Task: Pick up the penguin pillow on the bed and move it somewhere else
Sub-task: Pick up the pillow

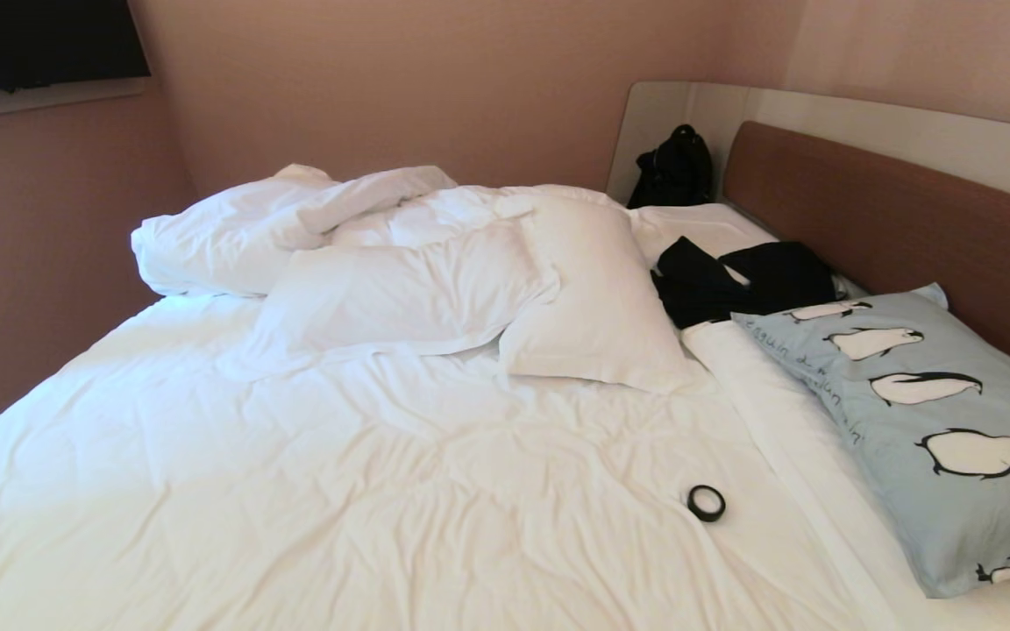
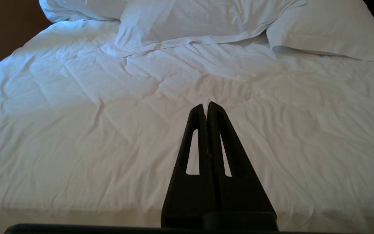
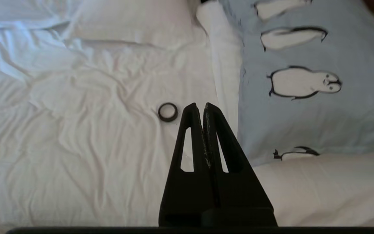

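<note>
While the penguin pillow (image 1: 935, 421) lies flat at the head end of the bed (image 1: 295, 491), close to the brown headboard (image 1: 908, 228) and near the bed's right-hand corner, neither pincer touches it. Its near end rests on a plain white pillow (image 3: 320, 188). The right pincer (image 3: 203, 109) hangs above the white duvet with its fingers pressed together and nothing between them, its tips just beside the pillow's long edge and near a small black ring (image 1: 707, 502) lying on the duvet. The left pincer (image 2: 206, 107) is likewise pressed together and empty, hovering over the open middle of the duvet. Two white pillows (image 1: 505, 289) and bunched bedding sit toward the far edge, and dark clothing (image 1: 733, 280) lies by the headboard, just beyond the penguin pillow.
</note>
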Tool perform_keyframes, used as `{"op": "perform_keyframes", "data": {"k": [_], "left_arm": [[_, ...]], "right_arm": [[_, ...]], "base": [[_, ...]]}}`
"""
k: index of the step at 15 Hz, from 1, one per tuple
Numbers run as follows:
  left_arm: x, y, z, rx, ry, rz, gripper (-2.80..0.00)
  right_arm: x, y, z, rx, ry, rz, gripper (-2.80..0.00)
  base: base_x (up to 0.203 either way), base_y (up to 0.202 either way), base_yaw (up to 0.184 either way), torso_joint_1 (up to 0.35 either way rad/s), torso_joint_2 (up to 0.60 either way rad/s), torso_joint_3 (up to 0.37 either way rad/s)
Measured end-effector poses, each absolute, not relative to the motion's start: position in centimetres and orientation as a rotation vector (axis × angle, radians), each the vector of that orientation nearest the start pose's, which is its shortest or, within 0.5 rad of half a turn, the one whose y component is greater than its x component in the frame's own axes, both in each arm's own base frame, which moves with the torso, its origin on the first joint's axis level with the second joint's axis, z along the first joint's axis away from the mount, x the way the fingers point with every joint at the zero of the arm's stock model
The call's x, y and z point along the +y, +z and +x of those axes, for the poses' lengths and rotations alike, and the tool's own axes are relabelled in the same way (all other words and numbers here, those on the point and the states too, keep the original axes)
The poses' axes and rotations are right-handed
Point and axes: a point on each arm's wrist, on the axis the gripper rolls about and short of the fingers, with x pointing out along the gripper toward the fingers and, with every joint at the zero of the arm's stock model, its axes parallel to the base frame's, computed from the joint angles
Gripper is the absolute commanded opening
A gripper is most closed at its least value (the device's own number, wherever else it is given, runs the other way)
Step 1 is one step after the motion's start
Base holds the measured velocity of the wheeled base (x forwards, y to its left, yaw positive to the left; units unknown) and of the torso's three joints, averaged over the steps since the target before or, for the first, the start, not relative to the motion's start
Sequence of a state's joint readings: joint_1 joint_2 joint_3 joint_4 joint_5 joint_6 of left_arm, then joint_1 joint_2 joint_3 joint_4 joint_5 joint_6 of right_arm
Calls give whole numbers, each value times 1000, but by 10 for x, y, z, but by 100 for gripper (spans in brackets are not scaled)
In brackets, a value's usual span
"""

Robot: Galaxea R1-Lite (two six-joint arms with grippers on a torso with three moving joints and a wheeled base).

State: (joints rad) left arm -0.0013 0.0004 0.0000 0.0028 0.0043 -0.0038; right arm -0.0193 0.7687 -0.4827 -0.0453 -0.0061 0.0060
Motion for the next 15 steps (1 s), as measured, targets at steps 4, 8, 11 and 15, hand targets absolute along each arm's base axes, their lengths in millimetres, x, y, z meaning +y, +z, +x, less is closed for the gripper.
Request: {"op": "perform_keyframes", "data": {"k": [4,8,11,15], "left_arm": [[0,75,-23,3,2,-4,-280],[0,75,-23,3,3,-4,-280],[0,75,-23,4,3,-4,-280],[0,75,-23,3,3,-4,-280]], "right_arm": [[-17,215,146,327,-163,51,-280],[-54,235,217,261,-340,105,-280],[-88,243,263,218,-430,151,-280],[-118,230,311,264,-463,197,-280]], "base": [[0,0,0,0,0,0],[0,0,0,0,0,0],[0,0,0,0,0,0],[0,0,0,0,0,0]]}}
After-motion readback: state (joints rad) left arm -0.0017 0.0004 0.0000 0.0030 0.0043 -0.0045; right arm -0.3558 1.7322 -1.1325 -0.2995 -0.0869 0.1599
